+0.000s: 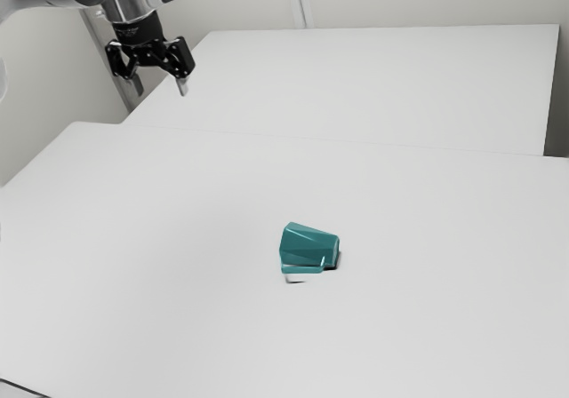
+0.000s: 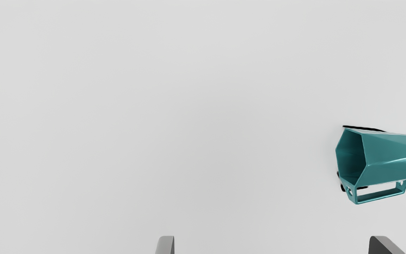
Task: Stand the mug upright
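Lying sideways mid-worktop [image 1: 178, 282]: one teal mug [image 1: 308, 246], mouth [image 2: 351, 157] toward the exterior view's left, handle [image 2: 381, 197] near. My tool [image 1: 160, 87]: same side, far, raised, jaws apart, empty. Care: grip squarely, turn mouth-up, release once seated.

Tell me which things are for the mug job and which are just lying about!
For the job:
teal mug, tipped on its side
gripper, open
table under the mug

Just there:
white surface behind
thin dark line, maybe a cord
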Robot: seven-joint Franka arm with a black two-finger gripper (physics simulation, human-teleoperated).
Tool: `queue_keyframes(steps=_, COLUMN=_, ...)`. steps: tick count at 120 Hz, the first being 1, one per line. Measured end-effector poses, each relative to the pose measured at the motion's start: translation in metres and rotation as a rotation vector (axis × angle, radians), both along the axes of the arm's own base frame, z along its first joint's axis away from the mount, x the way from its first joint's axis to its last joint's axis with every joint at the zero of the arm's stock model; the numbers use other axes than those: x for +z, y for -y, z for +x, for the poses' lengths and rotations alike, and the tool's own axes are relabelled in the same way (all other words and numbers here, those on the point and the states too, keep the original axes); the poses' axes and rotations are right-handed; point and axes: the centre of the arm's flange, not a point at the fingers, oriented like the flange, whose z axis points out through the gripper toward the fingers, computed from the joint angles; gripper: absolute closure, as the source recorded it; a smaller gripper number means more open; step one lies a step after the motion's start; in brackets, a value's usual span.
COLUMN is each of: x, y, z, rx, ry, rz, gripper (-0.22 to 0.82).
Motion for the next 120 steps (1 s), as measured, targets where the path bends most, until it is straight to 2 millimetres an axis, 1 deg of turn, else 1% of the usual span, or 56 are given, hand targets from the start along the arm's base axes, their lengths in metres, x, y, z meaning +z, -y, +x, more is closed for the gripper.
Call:
queue_keyframes(steps=12, x=0.001, y=0.001, z=0.0, rx=0.002, ry=0.005, rz=0.0, gripper=0.0)
queue_keyframes(steps=17, x=-0.003, y=0.002, z=0.002, rx=0.003, ry=0.002, rz=-0.011, gripper=0.0)
queue_keyframes(steps=21, x=-0.005, y=-0.001, z=0.003, rx=0.01, ry=0.002, rz=-0.024, gripper=0.0)
queue_keyframes(steps=25, x=-0.01, y=-0.005, z=0.006, rx=0.019, ry=-0.002, rz=-0.041, gripper=0.0)
queue_keyframes(steps=29, x=-0.02, y=-0.008, z=0.01, rx=0.023, ry=-0.012, rz=-0.065, gripper=0.0)
queue_keyframes(steps=33, x=-0.035, y=-0.015, z=0.016, rx=0.036, ry=-0.029, rz=-0.102, gripper=0.0)
queue_keyframes(steps=37, x=-0.057, y=-0.026, z=0.019, rx=0.061, ry=-0.054, rz=-0.149, gripper=0.0)
queue_keyframes(steps=45, x=-0.111, y=-0.047, z=0.019, rx=0.114, ry=-0.106, rz=-0.271, gripper=0.0)
queue_keyframes(steps=51, x=-0.153, y=-0.054, z=0.016, rx=0.144, ry=-0.129, rz=-0.385, gripper=0.0)
queue_keyframes(steps=55, x=-0.177, y=-0.057, z=0.012, rx=0.163, ry=-0.133, rz=-0.462, gripper=0.0)
queue_keyframes(steps=61, x=-0.202, y=-0.058, z=0.004, rx=0.179, ry=-0.126, rz=-0.558, gripper=0.0)
queue_keyframes(steps=69, x=-0.233, y=-0.054, z=-0.013, rx=0.191, ry=-0.123, rz=-0.674, gripper=0.0)
queue_keyframes(steps=78, x=-0.273, y=-0.042, z=-0.034, rx=0.198, ry=-0.125, rz=-0.786, gripper=0.0)
queue_keyframes(steps=84, x=-0.29, y=-0.032, z=-0.052, rx=0.194, ry=-0.116, rz=-0.84, gripper=0.0)
queue_keyframes(steps=89, x=-0.299, y=-0.024, z=-0.066, rx=0.18, ry=-0.101, rz=-0.868, gripper=0.0)
queue_keyframes(steps=94, x=-0.303, y=-0.016, z=-0.072, rx=0.157, ry=-0.078, rz=-0.885, gripper=0.0)
queue_keyframes(steps=110, x=-0.313, y=0.019, z=-0.074, rx=0.077, ry=-0.007, rz=-0.939, gripper=0.0)
queue_keyframes(steps=115, x=-0.314, y=0.023, z=-0.072, rx=0.059, ry=0.018, rz=-0.946, gripper=0.0)
queue_keyframes(steps=120, x=-0.318, y=0.022, z=-0.071, rx=0.053, ry=0.04, rz=-0.953, gripper=0.0)
